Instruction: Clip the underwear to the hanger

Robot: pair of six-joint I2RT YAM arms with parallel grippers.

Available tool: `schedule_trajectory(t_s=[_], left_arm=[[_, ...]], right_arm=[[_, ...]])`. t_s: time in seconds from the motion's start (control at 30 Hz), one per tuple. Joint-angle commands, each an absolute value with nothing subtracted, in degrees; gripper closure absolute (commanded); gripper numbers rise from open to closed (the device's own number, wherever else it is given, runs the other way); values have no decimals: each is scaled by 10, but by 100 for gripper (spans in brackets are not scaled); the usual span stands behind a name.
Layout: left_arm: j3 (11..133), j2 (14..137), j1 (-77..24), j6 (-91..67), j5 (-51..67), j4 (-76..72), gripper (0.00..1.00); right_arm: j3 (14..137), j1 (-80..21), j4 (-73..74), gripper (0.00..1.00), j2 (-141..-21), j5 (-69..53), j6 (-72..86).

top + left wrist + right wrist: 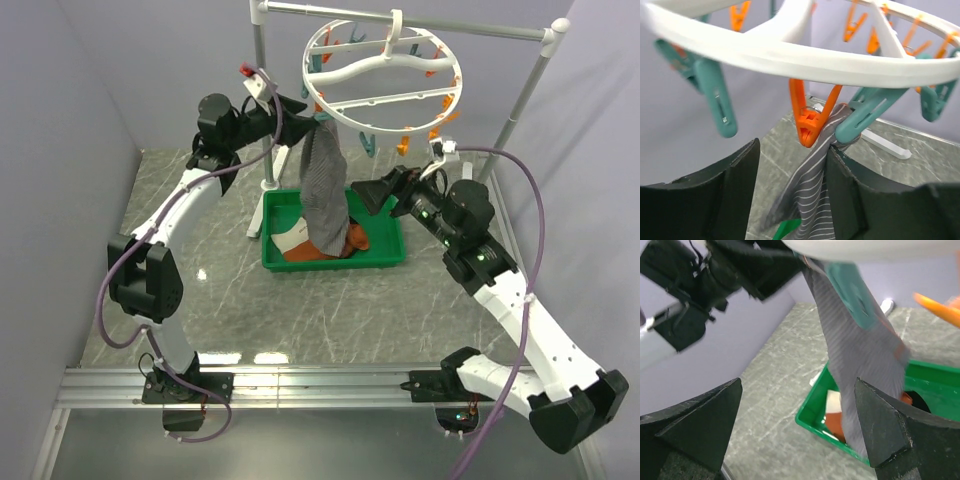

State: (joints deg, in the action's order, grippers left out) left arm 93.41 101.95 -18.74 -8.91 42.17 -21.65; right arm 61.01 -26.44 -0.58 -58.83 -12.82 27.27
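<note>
**Already hanging: the underwear drops straight down from the hanger's left rim, between the two arms**

At the left, the left end effector [794, 150] is raised to the left rim of the large white plastic ring-shaped drying hanger [790, 50]. Its fingers stand wide apart and grip nothing. The grey, finely striped boxer-brief underwear [810, 192] passes down through that gap, close against the inner face of the right-hand finger. The top of the cloth is bunched between an orange clothespin [810, 122] and a teal clothespin [865, 112]. Which of the two pins bites it, I cannot tell from the wrist view.

From the overhead view the cloth's long axis runs vertically, from the rim down into the green plastic bin [385, 258] on the grey marbled tabletop [330, 310]. Its lower end rests beside an orange-rust garment [355, 238].

At the right, the right end effector [372, 195] is also open and empty. It sits high, at about the height of the cloth's top and just to its right, pointing left toward it.

So, by my judgement, the free hanging edge lies nearer the right arm. A second pin would call for lifting that edge up and to the right along the rim.
</note>
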Motion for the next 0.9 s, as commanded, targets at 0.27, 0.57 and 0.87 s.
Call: schedule_trajectory(t_s=[0.27,0.57,0.87], left_arm=[[953,1003,-156,-119,457,-179,28],[849,890,-144,-52,465,-90,18],[726,796,-159,-57,371,-32,1]], right_arm=[[542,-185,34,0,-534,-126,273],[505,-122,50,1,-542,-175,279],[491,-116,9,11,-595,-203,300]])
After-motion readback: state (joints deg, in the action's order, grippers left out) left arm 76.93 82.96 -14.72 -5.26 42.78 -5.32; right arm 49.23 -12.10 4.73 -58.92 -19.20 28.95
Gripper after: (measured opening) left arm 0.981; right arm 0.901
